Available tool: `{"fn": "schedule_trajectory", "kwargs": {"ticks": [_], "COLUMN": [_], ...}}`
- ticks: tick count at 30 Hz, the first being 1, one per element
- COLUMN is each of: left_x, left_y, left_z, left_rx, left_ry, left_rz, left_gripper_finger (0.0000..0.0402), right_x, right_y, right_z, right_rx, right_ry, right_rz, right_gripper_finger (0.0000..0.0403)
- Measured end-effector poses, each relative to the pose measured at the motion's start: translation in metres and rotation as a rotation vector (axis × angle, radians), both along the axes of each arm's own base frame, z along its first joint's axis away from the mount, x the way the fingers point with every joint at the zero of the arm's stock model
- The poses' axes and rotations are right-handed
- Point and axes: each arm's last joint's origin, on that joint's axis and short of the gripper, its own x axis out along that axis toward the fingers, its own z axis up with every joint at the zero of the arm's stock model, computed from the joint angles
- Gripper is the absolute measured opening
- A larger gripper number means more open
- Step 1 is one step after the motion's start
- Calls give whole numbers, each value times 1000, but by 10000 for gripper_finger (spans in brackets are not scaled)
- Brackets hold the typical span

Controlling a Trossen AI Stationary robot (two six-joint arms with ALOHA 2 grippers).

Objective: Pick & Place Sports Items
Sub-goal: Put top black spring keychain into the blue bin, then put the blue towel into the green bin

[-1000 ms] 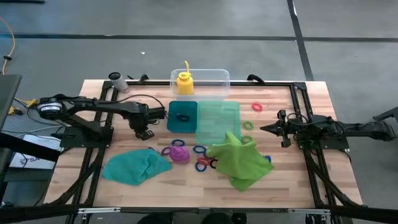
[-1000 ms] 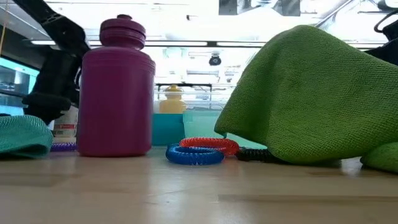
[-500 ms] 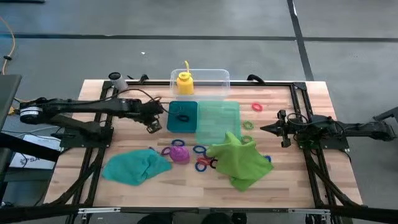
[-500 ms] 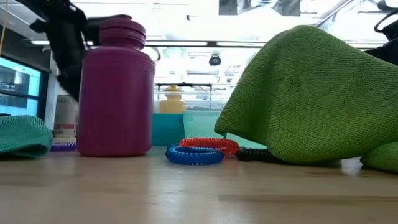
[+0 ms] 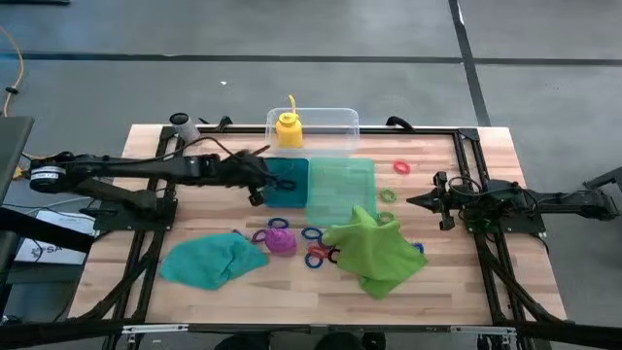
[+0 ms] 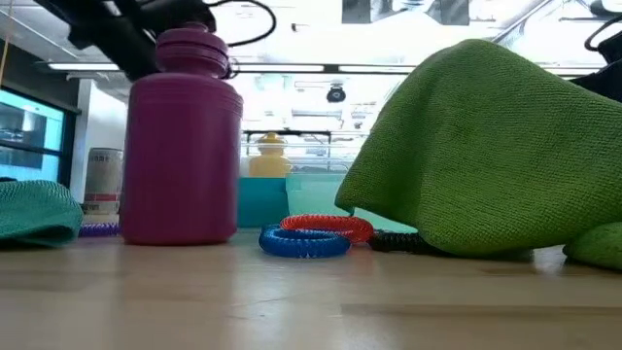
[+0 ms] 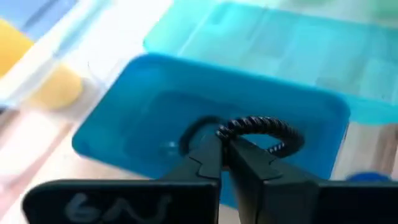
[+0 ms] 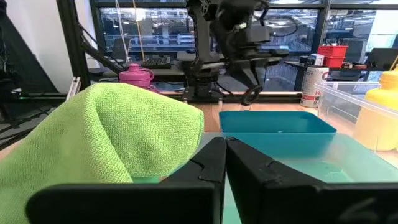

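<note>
now the left end effector (image 7: 225, 144), clamped on a black ring (image 7: 261, 129), hangs directly above the teal tray (image 7: 124, 112)'s darker compartment; right end effector (image 8: 225, 152) closed, idle.

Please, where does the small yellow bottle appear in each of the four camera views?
High view: yellow bottle at the table's far edge, inside the clear tub.
Low view: centre background, behind the teal tray.
Left wrist view: blurred yellow at the frame's edge.
Right wrist view: at the edge.
Shared landmark: the teal tray.
</note>
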Motion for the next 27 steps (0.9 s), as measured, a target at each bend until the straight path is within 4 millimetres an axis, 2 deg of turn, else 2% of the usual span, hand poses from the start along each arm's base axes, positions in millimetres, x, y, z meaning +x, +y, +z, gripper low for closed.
{"fn": "schedule_trajectory", "kwargs": {"ticks": [11, 22, 27], "left_x": [6, 5, 5], "left_y": [17, 21, 21], "left_z": [-3, -3, -3], "left_rx": [13, 44, 24], "left_ry": [-30, -19, -30], "left_rz": [48, 44, 63], "left_gripper_finger": [12, 115, 142], "right_x": [0, 0, 0], "right_y": [0, 0, 0], "right_z": [0, 0, 0], "right_rx": [0, 0, 0], "right_ry": [0, 0, 0], "right_rz": [0, 0, 0], "right_gripper_finger": [0, 0, 0]}}
